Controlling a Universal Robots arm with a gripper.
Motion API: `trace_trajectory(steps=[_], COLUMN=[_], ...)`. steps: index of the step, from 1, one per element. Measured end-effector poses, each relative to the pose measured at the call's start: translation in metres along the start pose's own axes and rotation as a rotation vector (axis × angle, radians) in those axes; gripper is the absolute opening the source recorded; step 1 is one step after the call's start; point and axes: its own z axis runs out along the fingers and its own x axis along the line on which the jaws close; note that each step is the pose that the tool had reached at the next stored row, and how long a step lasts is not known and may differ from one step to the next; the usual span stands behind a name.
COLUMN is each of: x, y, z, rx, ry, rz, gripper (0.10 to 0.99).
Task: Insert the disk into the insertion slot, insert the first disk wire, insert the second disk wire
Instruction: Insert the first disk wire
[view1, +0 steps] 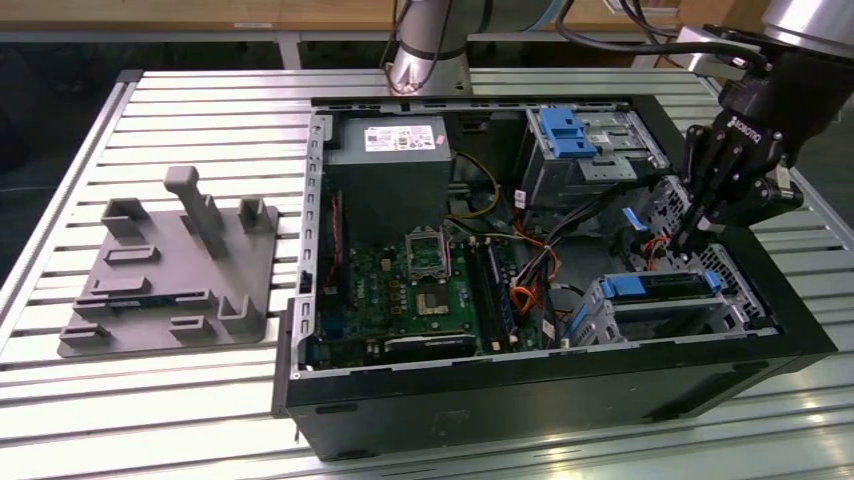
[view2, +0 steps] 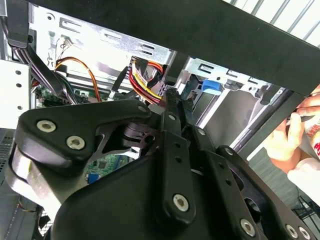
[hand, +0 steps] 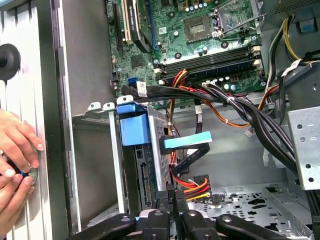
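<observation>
- Pinch of narrow fingers (hand: 171, 200) on the coloured wire (hand: 196, 186), apparently at its plug.
- Best to line the plug square with the disk's (hand: 142, 170) connector edge, press straight, and avoid tugging the loose black cables (hand: 240, 107).
- Note the disk seated in the slot (view1: 681, 318), near the case's (view1: 534, 400) corner at the exterior view's right.
- Shows as flat, silver-grey, clipped in a bright blue frame.
</observation>
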Motion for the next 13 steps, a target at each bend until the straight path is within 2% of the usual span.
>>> trace_trajectory(steps=[5, 10, 13], x=[0.0, 0.0001, 0.0004], y=[0.0002, 0.001, 0.0031], z=[0.0003, 0.0004, 0.0007], rx=[0.002, 0.004, 0.018], ry=[0.0106, 0.011, 0.0093], rz=[0.001, 0.002, -0.001], gripper=[0.165, 0.165, 0.165])
